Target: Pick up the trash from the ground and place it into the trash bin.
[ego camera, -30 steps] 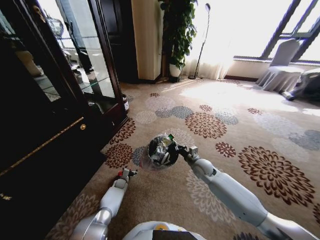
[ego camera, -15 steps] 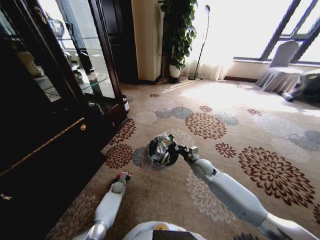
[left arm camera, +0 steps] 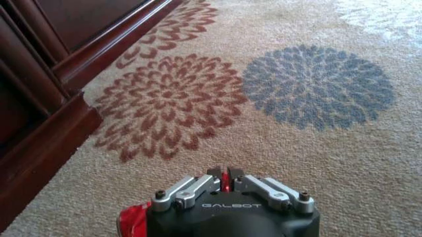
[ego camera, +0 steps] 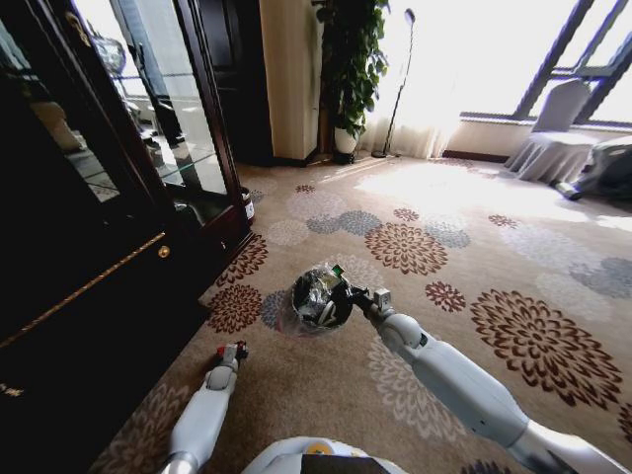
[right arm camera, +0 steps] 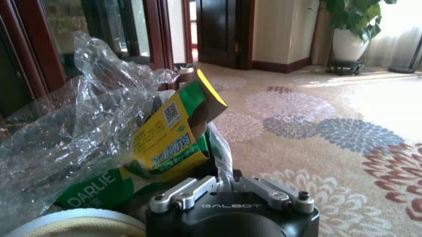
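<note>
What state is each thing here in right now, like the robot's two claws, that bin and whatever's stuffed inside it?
Right gripper: shut on the trash bin's bag, holding the bin off the carpet.
Trash bin: lifted, upright, loaded.
Green wrapper: inside the bin, poking out of it.
Clear plastic wad: crumpled, inside the bin.
Left gripper: shut, low above the carpet.

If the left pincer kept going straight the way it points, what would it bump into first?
Probably just the carpet. The left pincer, fingers shut, points low across the floor toward a red flower pattern, with the dark wooden cabinet off to one side. Depth is hard to judge.
</note>
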